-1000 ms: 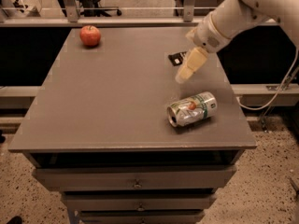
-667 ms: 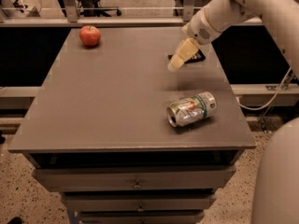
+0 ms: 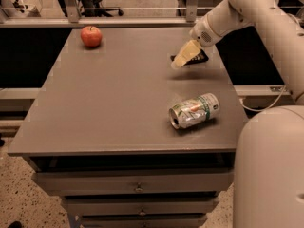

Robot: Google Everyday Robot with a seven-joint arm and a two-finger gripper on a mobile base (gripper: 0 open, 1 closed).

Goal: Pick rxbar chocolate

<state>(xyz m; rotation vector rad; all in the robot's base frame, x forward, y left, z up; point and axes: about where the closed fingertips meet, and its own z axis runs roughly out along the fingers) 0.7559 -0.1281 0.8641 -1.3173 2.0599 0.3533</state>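
Note:
The rxbar chocolate (image 3: 199, 59) is a small flat black bar lying on the table near the far right edge. My gripper (image 3: 180, 60) hangs right over it and covers most of it, so only the bar's dark right end and a sliver at its left show. I cannot tell whether the gripper touches the bar. The white arm (image 3: 228, 13) comes in from the upper right.
A dented silver-green can (image 3: 194, 110) lies on its side near the front right of the grey table (image 3: 104, 103). A red apple (image 3: 91, 36) stands at the far left. Drawers (image 3: 137, 186) are under the table. A large white arm segment (image 3: 270, 170) fills the lower right.
My gripper has moved left and farther back, from beside the bar to over it. The arm's white body has come into view at the lower right.

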